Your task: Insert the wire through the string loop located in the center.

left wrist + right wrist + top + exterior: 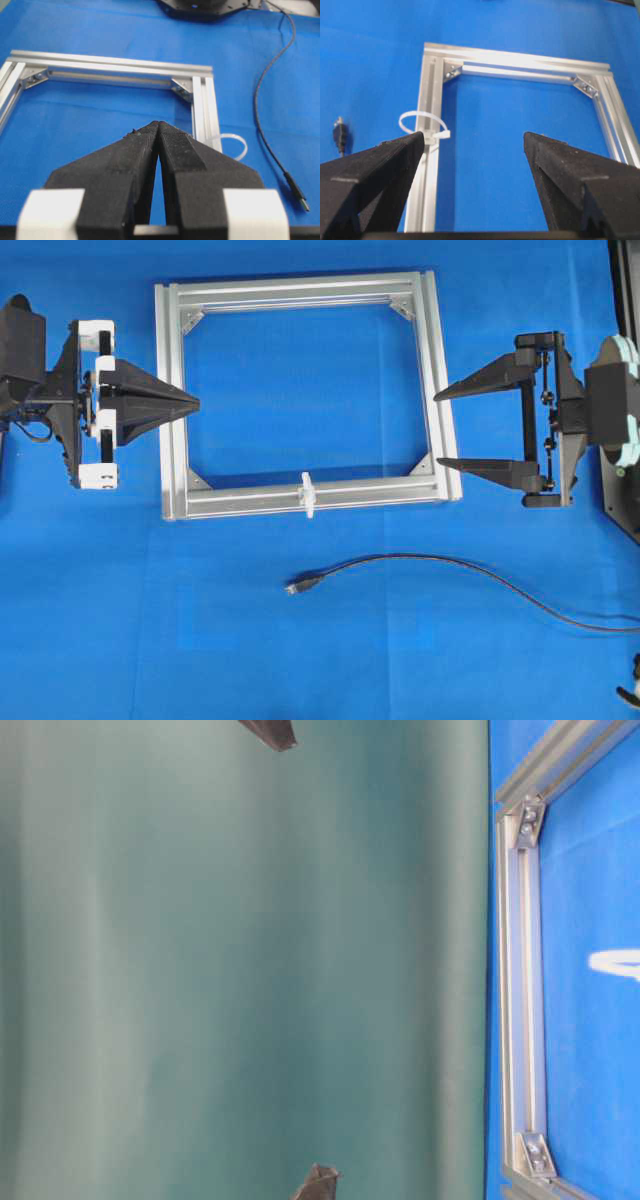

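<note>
The wire (430,558) lies loosely curved on the blue mat in front of the silver frame (240,502), its plug (302,585) pointing left. The whitish string loop (308,494) sticks across the middle of the frame's near bar. My left gripper (193,401) is shut and empty, its tip reaching just past the frame's left bar. My right gripper (440,430) stands open and empty with its fingertips over the frame's right bar. The left wrist view shows the gripper (158,123), loop (235,145) and plug (296,192). The right wrist view shows the gripper (474,136), loop (420,120) and plug (340,134).
The wire runs off the mat's right edge (625,627). A dark arm base (625,390) stands at the right edge, another (20,350) at the left. The table-level view is mostly a green backdrop (250,970), with the frame (520,990) at its right.
</note>
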### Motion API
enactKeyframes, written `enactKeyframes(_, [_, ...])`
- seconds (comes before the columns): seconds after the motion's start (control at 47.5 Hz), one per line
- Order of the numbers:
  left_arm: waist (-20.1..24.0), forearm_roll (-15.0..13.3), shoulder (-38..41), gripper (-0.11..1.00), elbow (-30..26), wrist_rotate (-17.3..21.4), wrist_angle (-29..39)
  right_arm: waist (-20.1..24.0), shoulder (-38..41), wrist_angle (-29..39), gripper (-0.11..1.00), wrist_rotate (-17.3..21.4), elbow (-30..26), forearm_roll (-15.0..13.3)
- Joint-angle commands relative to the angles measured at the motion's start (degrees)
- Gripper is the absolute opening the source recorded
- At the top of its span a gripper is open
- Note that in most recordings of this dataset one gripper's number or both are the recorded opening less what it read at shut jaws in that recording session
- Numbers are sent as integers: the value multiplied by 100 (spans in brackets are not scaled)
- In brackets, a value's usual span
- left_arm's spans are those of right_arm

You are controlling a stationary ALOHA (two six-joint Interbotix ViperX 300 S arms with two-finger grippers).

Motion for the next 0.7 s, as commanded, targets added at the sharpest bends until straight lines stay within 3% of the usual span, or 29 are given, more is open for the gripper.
enactKeyframes(0.0, [-18,9,-62,0,-35,9,-9,-18,0,-44,76,0,-97,-18])
enactKeyframes(0.295, [-9,9,-404,0,53,-9,79,-97,-167,439,76,-18,-299,-35])
enactKeyframes(0.674, [-167,9,-800,0,141,-18,79,-193,-343,466,76,-114,-290,-123])
